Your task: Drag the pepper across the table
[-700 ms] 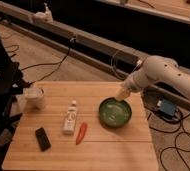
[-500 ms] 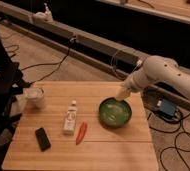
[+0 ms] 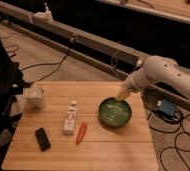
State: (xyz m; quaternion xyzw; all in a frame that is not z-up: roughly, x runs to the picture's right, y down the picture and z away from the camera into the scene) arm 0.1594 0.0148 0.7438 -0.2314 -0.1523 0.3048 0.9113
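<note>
The slim curved red-orange chili pepper [image 3: 81, 132] lies lower centre on the light plank wooden table [image 3: 113, 152], just beside a white bottle [image 3: 70, 119]. The pale gripper [image 3: 122, 94] hangs over a round green bowl [image 3: 115, 113]; how wide it is open I cannot tell.

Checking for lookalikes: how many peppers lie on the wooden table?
1: the slim red-orange chili pepper beside the white bottle; the tool hovers above the round green bowl.

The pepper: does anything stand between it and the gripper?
Yes. The gripper hangs over the far rim of the green bowl, and this bowl sits between it and the pepper on the table.
</note>
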